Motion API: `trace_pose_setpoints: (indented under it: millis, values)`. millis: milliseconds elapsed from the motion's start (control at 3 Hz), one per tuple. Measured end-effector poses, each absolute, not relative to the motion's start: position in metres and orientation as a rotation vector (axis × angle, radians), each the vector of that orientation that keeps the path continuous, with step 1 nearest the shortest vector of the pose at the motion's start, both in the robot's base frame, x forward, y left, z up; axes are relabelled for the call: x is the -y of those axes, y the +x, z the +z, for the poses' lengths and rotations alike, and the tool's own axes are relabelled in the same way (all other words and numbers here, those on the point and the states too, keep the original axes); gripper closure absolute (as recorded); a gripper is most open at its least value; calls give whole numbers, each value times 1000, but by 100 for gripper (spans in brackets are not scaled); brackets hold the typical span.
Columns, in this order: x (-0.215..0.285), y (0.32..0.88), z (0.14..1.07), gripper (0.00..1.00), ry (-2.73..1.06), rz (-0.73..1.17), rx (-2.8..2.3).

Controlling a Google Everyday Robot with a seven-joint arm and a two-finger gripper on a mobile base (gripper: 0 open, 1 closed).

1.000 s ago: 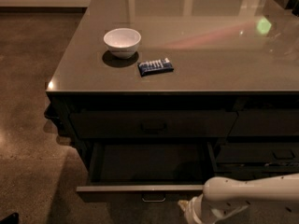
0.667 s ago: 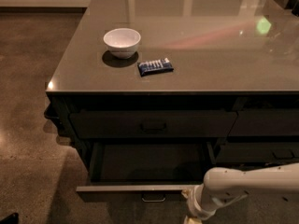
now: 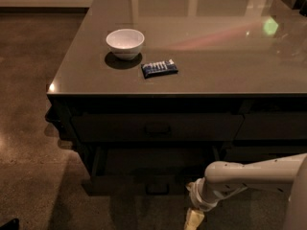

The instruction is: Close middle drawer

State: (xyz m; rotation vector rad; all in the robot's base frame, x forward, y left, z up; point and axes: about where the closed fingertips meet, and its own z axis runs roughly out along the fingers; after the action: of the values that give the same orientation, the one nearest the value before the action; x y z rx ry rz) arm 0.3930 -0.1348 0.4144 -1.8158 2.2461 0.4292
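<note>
**Gripper (image 3: 194,218) low off the middle drawer's (image 3: 153,182) right front corner**

It's open and not holding anything. The drawer stands pulled out under the counter (image 3: 216,66). Near the counter's front-left corner sit a white bowl (image 3: 125,42) and a blue packet (image 3: 159,68).

Bowl (image 3: 125,42): 1. Packet (image 3: 159,68): 1. Counter (image 3: 216,56): 1. Wide drawers seen: 2, top drawer (image 3: 105,127) and middle drawer (image 3: 124,183). Neighbour column drawers: count unclear. Arm (image 3: 259,174): 1. Gripper (image 3: 194,218): 1, at bottom edge, just right of middle drawer front.
</note>
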Motion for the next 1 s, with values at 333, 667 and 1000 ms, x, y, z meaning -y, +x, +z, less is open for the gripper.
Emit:
trace_pose_setpoints:
  millis: [333,667,1000]
  values:
    - [126,415,412,0,-1833,401,-2190]
    - [126,415,412,0,-1833,401,-2190]
    - [130,444,401,0,-1840,338,-2167]
